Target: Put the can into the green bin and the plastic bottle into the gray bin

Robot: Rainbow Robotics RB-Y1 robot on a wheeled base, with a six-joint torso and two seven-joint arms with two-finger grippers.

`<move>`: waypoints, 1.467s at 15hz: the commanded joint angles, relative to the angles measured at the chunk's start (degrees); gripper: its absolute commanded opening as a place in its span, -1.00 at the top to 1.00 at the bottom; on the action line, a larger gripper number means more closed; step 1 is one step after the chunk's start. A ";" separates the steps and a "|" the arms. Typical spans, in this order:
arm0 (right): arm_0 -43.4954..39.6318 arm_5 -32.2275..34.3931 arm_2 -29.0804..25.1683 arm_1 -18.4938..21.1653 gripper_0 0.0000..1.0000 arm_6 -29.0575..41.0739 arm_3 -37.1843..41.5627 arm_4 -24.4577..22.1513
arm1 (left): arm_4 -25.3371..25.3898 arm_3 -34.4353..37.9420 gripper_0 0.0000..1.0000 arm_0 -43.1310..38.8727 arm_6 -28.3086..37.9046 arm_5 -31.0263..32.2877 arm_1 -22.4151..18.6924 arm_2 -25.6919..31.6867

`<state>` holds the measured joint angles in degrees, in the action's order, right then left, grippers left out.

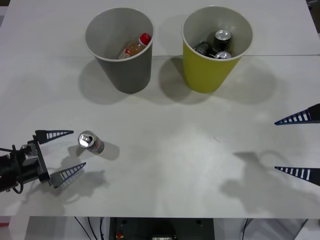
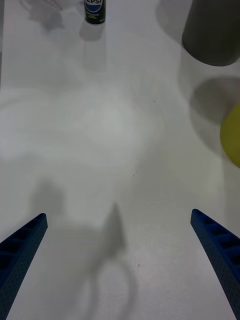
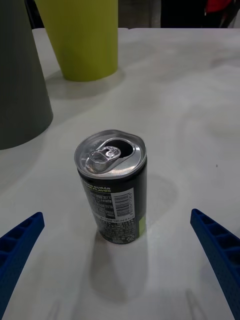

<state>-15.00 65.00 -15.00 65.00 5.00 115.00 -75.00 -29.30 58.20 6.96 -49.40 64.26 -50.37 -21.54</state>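
Approaching the upright can (image 1: 91, 142), the left gripper (image 1: 63, 153) is shown low at the near left of the table (image 1: 165, 165), jaws spread wide and empty, the can just ahead of the fingertips. An opened tab is seen on the silver top, so the can is judged light, thin-walled and easily dented or tipped; a gentle grasp across the mid-body is advised. The right gripper (image 1: 298, 146) is held released at the near right. Farther off, the plastic bottle (image 1: 135, 47) is seen lying inside the gray bin (image 1: 125, 70), and dark cans (image 1: 216, 44) inside the green bin (image 1: 205, 75).
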 commanded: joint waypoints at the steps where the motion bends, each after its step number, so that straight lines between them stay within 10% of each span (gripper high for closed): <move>1: 0.00 0.00 0.00 0.00 -1.00 0.00 0.00 0.00 | 0.21 -1.69 -1.00 0.95 0.01 0.07 1.94 0.09; 17: 0.00 0.00 0.00 0.00 -1.00 0.00 0.00 0.00 | 0.21 -9.25 -1.00 6.48 0.01 -0.02 11.96 0.09; 18: 0.00 0.00 0.00 0.00 -1.00 0.00 0.00 0.00 | 0.21 -9.25 0.08 6.39 0.01 -0.02 12.05 0.09; 19: 0.00 0.00 0.00 0.00 -1.00 0.00 0.00 0.00 | 0.21 -9.25 0.74 6.39 0.01 -0.02 12.05 0.09; 22: 0.00 0.00 0.00 0.00 -1.00 0.00 0.00 0.00 | 0.21 -9.25 1.00 6.39 0.18 -0.02 12.05 0.09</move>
<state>-15.00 65.00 -15.00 65.00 5.00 115.00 -75.00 -29.07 48.94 13.39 -49.29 64.24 -38.31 -21.45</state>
